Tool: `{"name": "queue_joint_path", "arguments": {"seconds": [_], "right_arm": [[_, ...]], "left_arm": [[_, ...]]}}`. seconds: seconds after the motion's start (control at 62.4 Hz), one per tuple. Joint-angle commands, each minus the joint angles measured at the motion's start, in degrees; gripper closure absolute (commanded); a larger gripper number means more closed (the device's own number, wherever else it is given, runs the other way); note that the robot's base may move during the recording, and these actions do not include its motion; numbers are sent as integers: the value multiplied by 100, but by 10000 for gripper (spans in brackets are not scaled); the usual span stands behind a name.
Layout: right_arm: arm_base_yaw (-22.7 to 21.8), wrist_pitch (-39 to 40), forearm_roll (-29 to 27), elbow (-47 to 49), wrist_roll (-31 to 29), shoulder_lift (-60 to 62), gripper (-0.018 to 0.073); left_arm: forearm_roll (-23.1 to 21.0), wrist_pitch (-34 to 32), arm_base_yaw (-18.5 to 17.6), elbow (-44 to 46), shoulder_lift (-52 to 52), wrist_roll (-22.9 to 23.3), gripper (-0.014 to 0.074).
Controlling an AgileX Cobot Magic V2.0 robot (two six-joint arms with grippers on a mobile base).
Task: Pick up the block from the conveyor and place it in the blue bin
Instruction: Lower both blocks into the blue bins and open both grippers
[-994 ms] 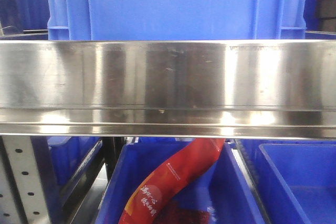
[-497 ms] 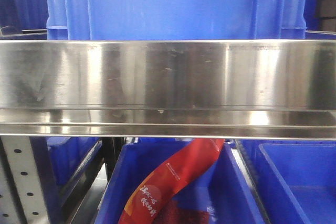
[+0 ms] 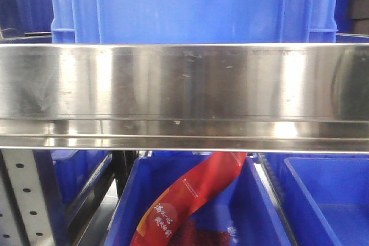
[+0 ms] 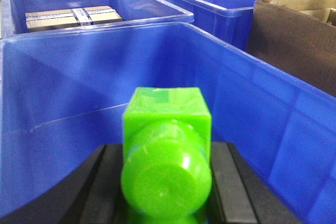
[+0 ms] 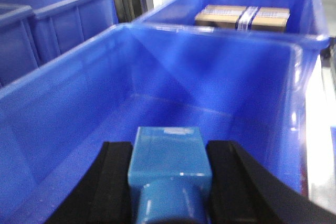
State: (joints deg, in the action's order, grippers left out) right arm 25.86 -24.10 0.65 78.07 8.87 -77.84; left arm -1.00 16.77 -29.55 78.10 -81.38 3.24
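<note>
My left gripper [image 4: 167, 182] is shut on a bright green block [image 4: 167, 150], a cube with a round knob facing the camera, held over the inside of a blue bin [image 4: 68, 98]. In the right wrist view my right gripper [image 5: 169, 179] is shut on a light blue block [image 5: 169, 161] of the same shape, above the inside of a blue bin [image 5: 79, 108]. Black fingers [image 4: 231, 177] [image 5: 231, 177] press each block from both sides. The conveyor belt is out of view; the front view shows a steel rail [image 3: 184, 96].
Behind each bin stands another blue bin holding a taped cardboard box [image 4: 73, 17] [image 5: 242, 17]. A brown cardboard sheet [image 4: 294, 40] stands at the right of the left wrist view. Below the rail, a blue bin [image 3: 253, 211] holds a red packet [image 3: 184, 200].
Reflections on the steel rail have shifted slightly; nothing else differs in the front view.
</note>
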Motion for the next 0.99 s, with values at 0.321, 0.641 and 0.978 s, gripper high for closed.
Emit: {"name": "queue_joint_path", "arguments": {"seconds": [0.321, 0.641, 0.978], "right_arm": [[13, 51, 3, 63, 15, -458, 281], [13, -25, -143, 63, 15, -283, 257], [-180, -314, -130, 63, 15, -124, 721]], "left_arm": [[-37, -134, -32, 43, -188, 40, 204], [-293, 8, -32, 43, -188, 40, 258], [-224, 187, 254, 43, 1, 40, 708]]}}
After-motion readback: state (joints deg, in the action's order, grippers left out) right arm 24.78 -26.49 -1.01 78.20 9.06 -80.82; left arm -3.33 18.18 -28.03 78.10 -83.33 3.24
